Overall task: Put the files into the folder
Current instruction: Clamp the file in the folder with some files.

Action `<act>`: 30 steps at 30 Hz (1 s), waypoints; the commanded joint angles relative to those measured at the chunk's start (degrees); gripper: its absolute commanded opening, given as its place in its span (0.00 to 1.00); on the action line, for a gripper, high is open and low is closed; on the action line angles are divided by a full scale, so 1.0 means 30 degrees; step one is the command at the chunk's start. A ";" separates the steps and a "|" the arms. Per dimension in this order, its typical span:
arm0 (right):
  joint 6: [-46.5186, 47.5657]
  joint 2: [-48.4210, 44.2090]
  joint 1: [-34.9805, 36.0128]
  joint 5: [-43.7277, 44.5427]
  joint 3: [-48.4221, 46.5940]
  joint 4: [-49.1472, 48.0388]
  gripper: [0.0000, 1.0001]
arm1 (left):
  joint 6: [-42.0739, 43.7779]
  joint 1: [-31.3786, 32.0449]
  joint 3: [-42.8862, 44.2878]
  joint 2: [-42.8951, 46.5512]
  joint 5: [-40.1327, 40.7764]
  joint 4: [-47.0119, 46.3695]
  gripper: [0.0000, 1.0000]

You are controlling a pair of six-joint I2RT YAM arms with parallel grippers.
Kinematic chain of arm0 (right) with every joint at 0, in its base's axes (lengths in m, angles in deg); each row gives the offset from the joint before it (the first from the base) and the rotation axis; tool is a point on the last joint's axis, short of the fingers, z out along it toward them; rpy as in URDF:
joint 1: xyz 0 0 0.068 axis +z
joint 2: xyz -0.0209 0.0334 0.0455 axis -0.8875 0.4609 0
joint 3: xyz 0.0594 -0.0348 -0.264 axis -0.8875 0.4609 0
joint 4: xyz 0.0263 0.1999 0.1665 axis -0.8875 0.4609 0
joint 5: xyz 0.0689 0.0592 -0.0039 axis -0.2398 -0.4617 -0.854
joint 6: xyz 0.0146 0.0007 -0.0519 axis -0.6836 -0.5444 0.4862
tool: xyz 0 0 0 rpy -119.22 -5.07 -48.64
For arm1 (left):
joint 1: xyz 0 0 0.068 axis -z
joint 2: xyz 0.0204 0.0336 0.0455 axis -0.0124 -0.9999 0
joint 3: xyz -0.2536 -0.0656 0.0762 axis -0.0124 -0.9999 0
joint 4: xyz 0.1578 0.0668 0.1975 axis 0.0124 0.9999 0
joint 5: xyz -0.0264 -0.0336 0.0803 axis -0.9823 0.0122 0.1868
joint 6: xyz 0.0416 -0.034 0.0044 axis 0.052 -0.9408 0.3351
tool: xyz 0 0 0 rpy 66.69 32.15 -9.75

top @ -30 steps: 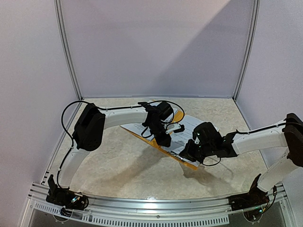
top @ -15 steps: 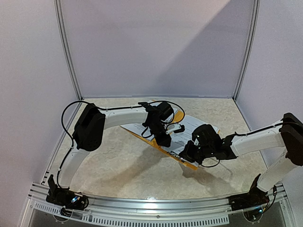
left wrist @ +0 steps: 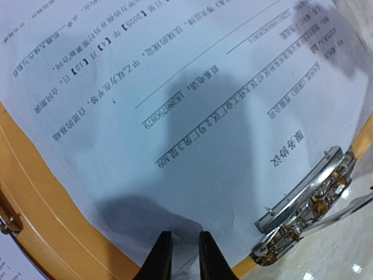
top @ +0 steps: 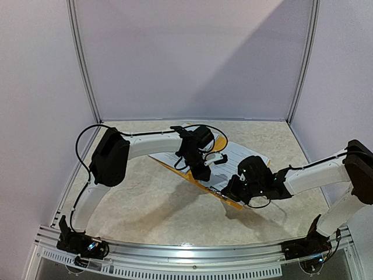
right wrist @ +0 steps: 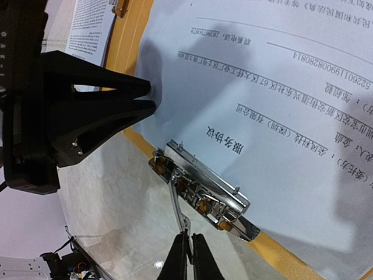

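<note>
The files (left wrist: 192,105) are white sheets printed with lines of small black text, lying on the open orange-yellow folder (left wrist: 41,198), whose edge shows as a band around the paper. At the folder's near edge sits a shiny metal clip (right wrist: 201,186), its bar resting on the top sheet's margin and a thin wire lever (right wrist: 176,204) sticking out from it over the counter (top: 151,204). Folder and files lie between the two hands, in the middle of the counter.

The left arm reaches in from the left with its wrist bent down, so the left hand (left wrist: 180,256) points at the paper; its fingers are drawn narrow with only a slim gap, their tips at the sheet's lower edge just left of the clip. The right arm stretches low across from the right. The right hand (right wrist: 189,256) is pinched nearly closed around the end of the wire lever.

Since a second ago the right hand has slid slightly nearer to the arm bases, while the left hand and the folder have kept their places.
</note>
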 commanded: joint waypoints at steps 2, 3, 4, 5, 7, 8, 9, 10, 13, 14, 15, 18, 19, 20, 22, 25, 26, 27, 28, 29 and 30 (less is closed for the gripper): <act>-0.0289 0.0719 -0.0111 0.1903 0.1194 0.3523 0.05 | 0.0142 0.0510 -0.0571 -0.0454 0.0267 0.1449 0.19; -0.0322 0.0737 -0.0129 0.1904 0.1302 0.3387 0.06 | 0.0159 0.0510 -0.0554 -0.0458 0.0252 0.1444 0.19; -0.0427 0.0795 -0.0121 0.1878 0.1451 0.3139 0.06 | 0.0140 0.0532 -0.0566 -0.0458 0.0242 0.1444 0.19; -0.0482 0.0851 -0.0116 0.1834 0.1576 0.2899 0.06 | 0.0148 0.0538 -0.0553 -0.0458 0.0245 0.1432 0.19; -0.0591 0.1150 -0.0107 0.1760 0.1617 0.2658 0.06 | 0.0149 0.0539 -0.0592 -0.0458 0.0247 0.1459 0.19; -0.0553 0.1313 -0.0114 0.1735 0.1561 0.2652 0.07 | 0.0149 0.0539 -0.0578 -0.0456 0.0256 0.1475 0.19; -0.0542 0.1562 -0.0108 0.1721 0.1554 0.2651 0.06 | 0.0142 0.0539 -0.0606 -0.0458 0.0235 0.1495 0.19; -0.0539 0.1724 -0.0107 0.1709 0.1563 0.2589 0.06 | 0.0141 0.0539 -0.0627 -0.0443 0.0259 0.1472 0.19; -0.0567 0.2212 -0.0113 0.1669 0.1585 0.2335 0.06 | 0.0172 0.0539 -0.0672 -0.0429 0.0252 0.1509 0.19; -0.0572 0.2334 -0.0115 0.1669 0.1582 0.2315 0.06 | 0.0170 0.0539 -0.0665 -0.0454 0.0239 0.1514 0.19; -0.0591 0.2400 -0.0111 0.1695 0.1574 0.2324 0.06 | 0.0170 0.0539 -0.0664 -0.0454 0.0226 0.1515 0.19; -0.0623 0.2588 -0.0125 0.1918 0.1596 0.2617 0.07 | 0.0172 0.0539 -0.0688 -0.0458 0.0153 0.1524 0.19; -0.0670 0.2623 -0.0120 0.1993 0.1649 0.2669 0.07 | 0.0189 0.0539 -0.0671 -0.0458 0.0124 0.1541 0.19; -0.0681 0.2641 -0.0130 0.2039 0.1703 0.2679 0.07 | 0.0176 0.0539 -0.0661 -0.0458 0.0120 0.1525 0.19; -0.0782 0.2651 -0.0123 0.2093 0.1850 0.2652 0.07 | 0.0176 0.0539 -0.0688 -0.0456 0.0120 0.1525 0.19; -0.0874 0.2779 -0.0108 0.2113 0.1925 0.2674 0.07 | 0.0210 0.0539 -0.0661 -0.0458 0.0120 0.1543 0.19; -0.0910 0.2841 -0.0111 0.2109 0.1932 0.2680 0.07 | 0.0205 0.0539 -0.0667 -0.0458 0.0134 0.1533 0.19; -0.0895 0.2995 -0.0115 0.2076 0.1955 0.2681 0.07 | 0.0204 0.0539 -0.0679 -0.0480 0.0121 0.1516 0.19; -0.0931 0.3124 -0.0108 0.2068 0.1979 0.2659 0.06 | 0.0215 0.0539 -0.0681 -0.0494 0.0120 0.1533 0.19; -0.0959 0.3191 -0.0092 0.2067 0.2037 0.2616 0.06 | 0.0220 0.0539 -0.0673 -0.0488 0.0120 0.1557 0.19; -0.0998 0.3291 -0.0098 0.2052 0.2107 0.2559 0.06 | 0.0209 0.0539 -0.0684 -0.0484 0.0116 0.1568 0.19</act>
